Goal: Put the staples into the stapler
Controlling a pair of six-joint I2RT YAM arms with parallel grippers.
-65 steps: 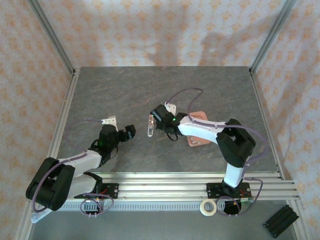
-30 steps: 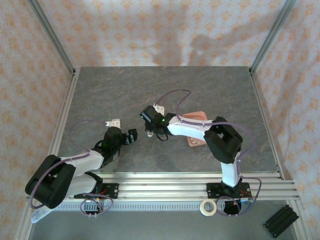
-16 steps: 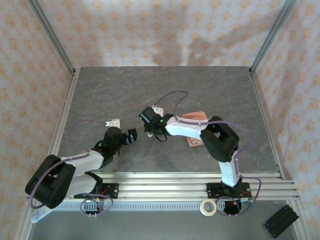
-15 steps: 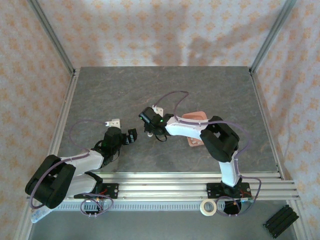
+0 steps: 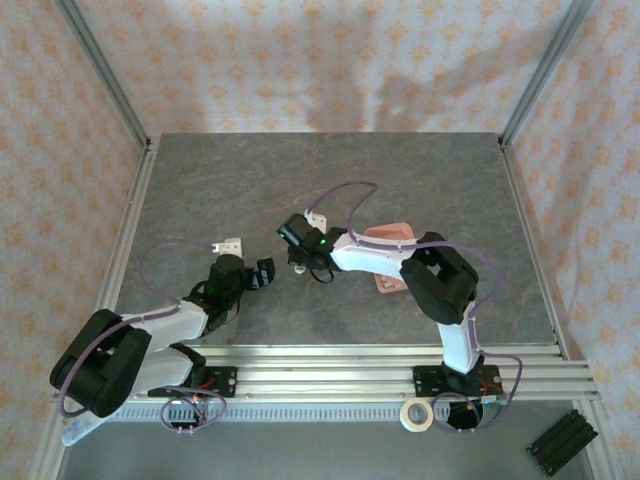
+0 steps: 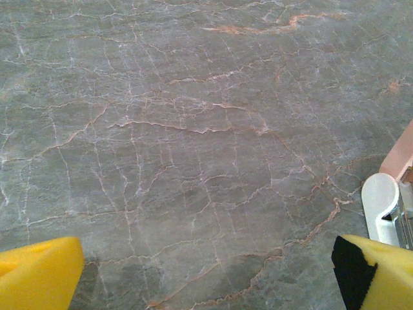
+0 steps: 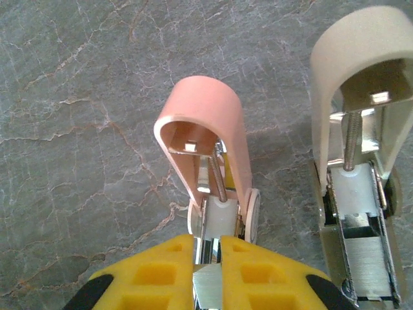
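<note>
- The staples are too small to make out on the salmon-pink tray [image 5: 398, 232], which lies partly behind the right arm. A grey strip [image 7: 362, 255] sits in the channel of the cream stapler [image 7: 361, 84]. Whether it is staples or a bare rail I cannot tell.
- The pink stapler [image 7: 201, 123] lies just beside the cream one on the surface [image 6: 193, 129], near its middle. Both have their covers swung up and their springs bared.
- Progress, as I judge it: opening is done. Fetching a strip is done too and seating it in the pink stapler's channel looks under way, then closing the cover.
- The right gripper [image 7: 208, 261] has its jaws nearly closed, pinching a grey strip of staples at the pink stapler's channel.
- The left gripper [image 6: 206, 276] has its jaws spread wide with nothing between them, low over bare surface, the pink stapler at its right.
- The right arm reaches left across the surface with its forearm low. The left arm stretches forward, its wrist pointing at the staplers.
</note>
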